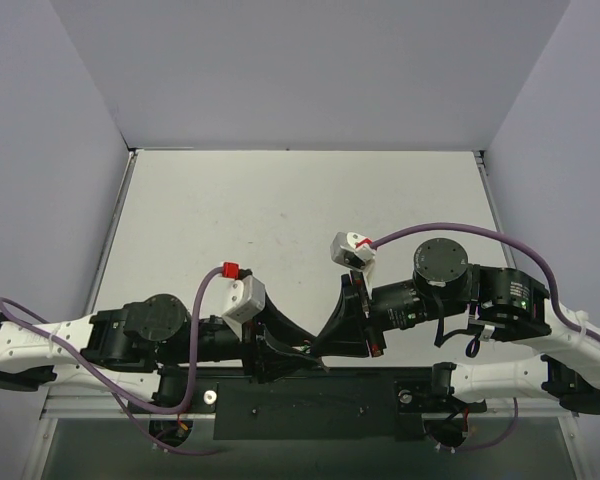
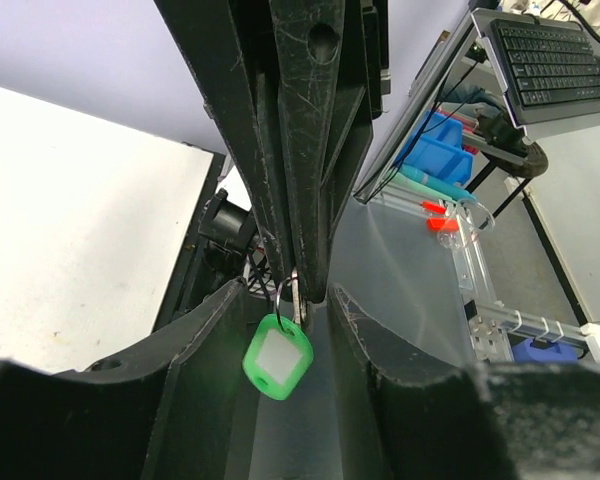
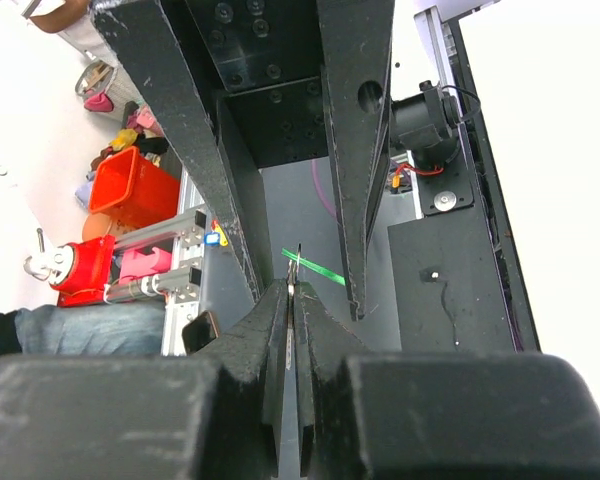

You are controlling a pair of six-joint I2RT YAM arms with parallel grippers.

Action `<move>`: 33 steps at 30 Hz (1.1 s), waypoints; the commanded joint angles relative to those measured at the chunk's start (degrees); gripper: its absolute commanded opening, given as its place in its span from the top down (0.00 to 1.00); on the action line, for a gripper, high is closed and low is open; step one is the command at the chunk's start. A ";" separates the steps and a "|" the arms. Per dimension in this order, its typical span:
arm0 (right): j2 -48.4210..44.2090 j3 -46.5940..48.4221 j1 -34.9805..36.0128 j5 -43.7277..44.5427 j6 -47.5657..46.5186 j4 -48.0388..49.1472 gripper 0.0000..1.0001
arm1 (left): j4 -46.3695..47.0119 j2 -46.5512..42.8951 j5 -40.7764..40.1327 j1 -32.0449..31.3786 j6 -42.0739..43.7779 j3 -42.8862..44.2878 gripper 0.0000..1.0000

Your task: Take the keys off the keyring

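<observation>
On the left wrist camera we only get a sliver of the key [image 2: 297,298] poking out of the right pincer [image 2: 302,292]; the rest is buried between its closed fingers, so we can't make out its shape. The right wrist camera catches the green keyring [image 3: 315,267] edge-on, just a thin line, and the key there is a blurry silver streak. From the top view we can't spot either one, too tiny and tucked between the two pincers. The left arm [image 1: 40,345] and right arm [image 1: 575,338] both run off the sides.
</observation>
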 commanded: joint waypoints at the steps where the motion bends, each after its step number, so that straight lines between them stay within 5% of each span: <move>1: -0.73 1.10 0.43 -0.14 -1.11 2.15 1.00 | 1.53 -1.82 -0.40 -0.09 -0.28 2.38 0.53; 33: -0.82 1.01 1.31 0.56 -1.46 2.76 1.00 | -7.08 0.55 0.65 -0.17 -2.12 8.09 0.60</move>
